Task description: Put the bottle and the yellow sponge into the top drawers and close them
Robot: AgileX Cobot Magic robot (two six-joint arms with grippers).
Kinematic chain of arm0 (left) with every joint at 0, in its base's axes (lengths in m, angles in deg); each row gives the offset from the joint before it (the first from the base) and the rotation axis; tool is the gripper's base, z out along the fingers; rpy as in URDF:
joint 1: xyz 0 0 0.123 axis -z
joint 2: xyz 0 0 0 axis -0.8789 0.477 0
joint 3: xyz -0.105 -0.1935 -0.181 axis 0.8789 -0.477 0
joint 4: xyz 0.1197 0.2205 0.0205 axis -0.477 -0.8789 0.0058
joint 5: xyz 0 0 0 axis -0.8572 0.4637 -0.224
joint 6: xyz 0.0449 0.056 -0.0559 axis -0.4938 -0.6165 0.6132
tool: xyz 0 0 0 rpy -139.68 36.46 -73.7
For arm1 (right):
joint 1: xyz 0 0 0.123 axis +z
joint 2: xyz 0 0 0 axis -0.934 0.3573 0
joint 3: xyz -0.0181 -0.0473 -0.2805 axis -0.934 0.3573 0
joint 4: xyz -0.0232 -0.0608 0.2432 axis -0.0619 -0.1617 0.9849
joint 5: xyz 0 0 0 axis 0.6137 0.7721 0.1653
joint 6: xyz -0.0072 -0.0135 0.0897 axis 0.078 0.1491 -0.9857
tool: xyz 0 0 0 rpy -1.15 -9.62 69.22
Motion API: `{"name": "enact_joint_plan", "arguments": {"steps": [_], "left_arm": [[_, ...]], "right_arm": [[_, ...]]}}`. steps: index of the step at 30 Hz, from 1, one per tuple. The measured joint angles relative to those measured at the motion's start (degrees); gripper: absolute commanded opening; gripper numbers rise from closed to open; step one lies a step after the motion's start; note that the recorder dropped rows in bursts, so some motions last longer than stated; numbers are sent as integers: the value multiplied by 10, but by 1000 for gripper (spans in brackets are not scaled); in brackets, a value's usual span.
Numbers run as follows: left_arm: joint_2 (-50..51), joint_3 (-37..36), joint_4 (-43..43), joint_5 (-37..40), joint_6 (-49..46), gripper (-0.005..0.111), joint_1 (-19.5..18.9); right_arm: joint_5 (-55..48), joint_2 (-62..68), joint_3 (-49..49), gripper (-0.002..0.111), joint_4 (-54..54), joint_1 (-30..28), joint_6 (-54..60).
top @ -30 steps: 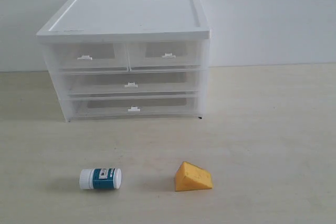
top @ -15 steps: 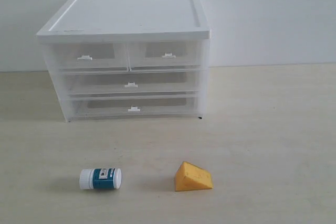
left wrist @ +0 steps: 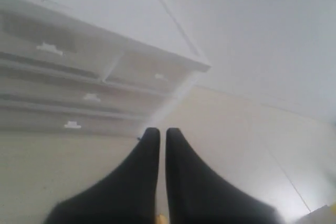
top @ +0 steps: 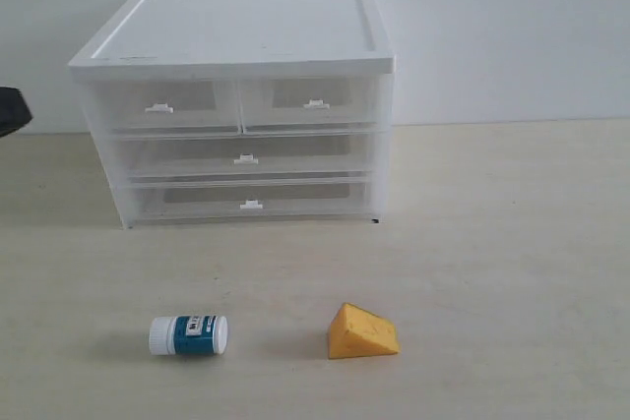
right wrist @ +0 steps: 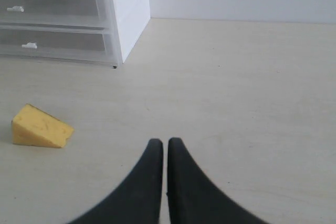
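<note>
a dark rounded shape sits cut off at the exterior view's left edge, too little showing to identify it.

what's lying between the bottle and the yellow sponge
Nothing: in the exterior view the table between the bottle and the yellow sponge is bare.

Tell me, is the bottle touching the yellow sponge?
Apart. The exterior view shows the bottle lying on its side left of the yellow sponge, with a clear stretch of bare table between them.
</note>
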Motion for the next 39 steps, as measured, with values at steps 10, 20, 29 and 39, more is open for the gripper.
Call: {"name": "enact_joint_plan", "arguments": {"steps": [10, 20, 29, 39], "left_arm": [[337, 150, -24, -12, -59, 4, 0], [394, 227, -26, -89, -97, 4, 0], [442, 270, -26, -91, -108, 4, 0], [490, 303, -26, -99, -109, 4, 0]], "right_arm": [[0, 0, 0, 0, 0, 0, 0], [0, 0, 0, 0, 0, 0, 0], [0, 0, 0, 0, -1, 0, 1], [76, 0, 0, 0, -8, 0, 11]]}}
